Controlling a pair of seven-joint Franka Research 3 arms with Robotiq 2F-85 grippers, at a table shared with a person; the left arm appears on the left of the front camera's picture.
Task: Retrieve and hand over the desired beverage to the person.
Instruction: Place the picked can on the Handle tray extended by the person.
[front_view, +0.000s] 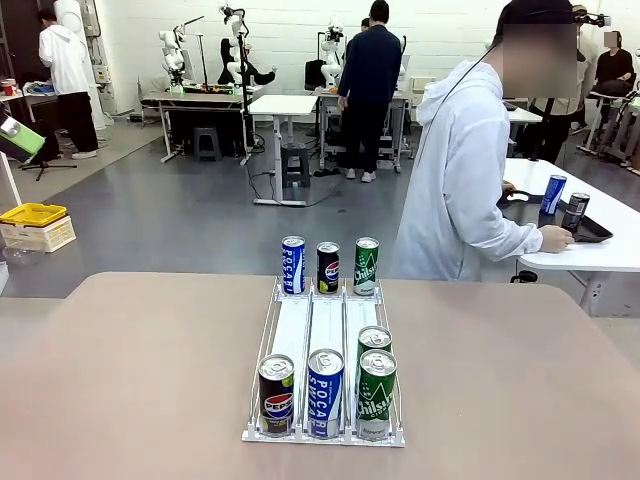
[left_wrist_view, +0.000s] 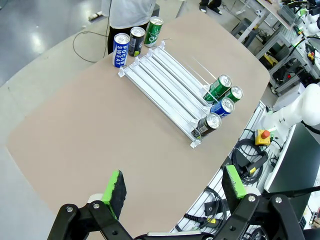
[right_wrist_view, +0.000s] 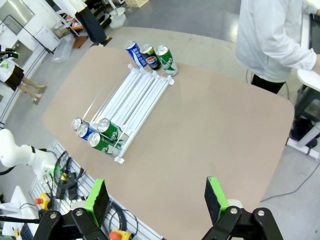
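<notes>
A white three-lane rack (front_view: 327, 320) lies mid-table. At its near end stand a Pepsi can (front_view: 277, 395), a Pocari Sweat can (front_view: 325, 392) and two green cans (front_view: 376, 395), one behind the other. Past its far end stand a Pocari Sweat can (front_view: 292, 264), a Pepsi can (front_view: 328, 267) and a green can (front_view: 366, 266). The person (front_view: 460, 180) in a white hooded jacket stands beyond the far edge, turned toward a side table. My left gripper (left_wrist_view: 175, 185) hangs open high over the table's edge, empty. My right gripper (right_wrist_view: 156, 195) is also open and empty, high above the table.
A white side table (front_view: 600, 255) at the right holds two cans and a black tray, with the person's hand resting on it. A yellow crate (front_view: 32, 214) sits on the floor at the left. Bare tabletop (front_view: 130, 380) lies on both sides of the rack.
</notes>
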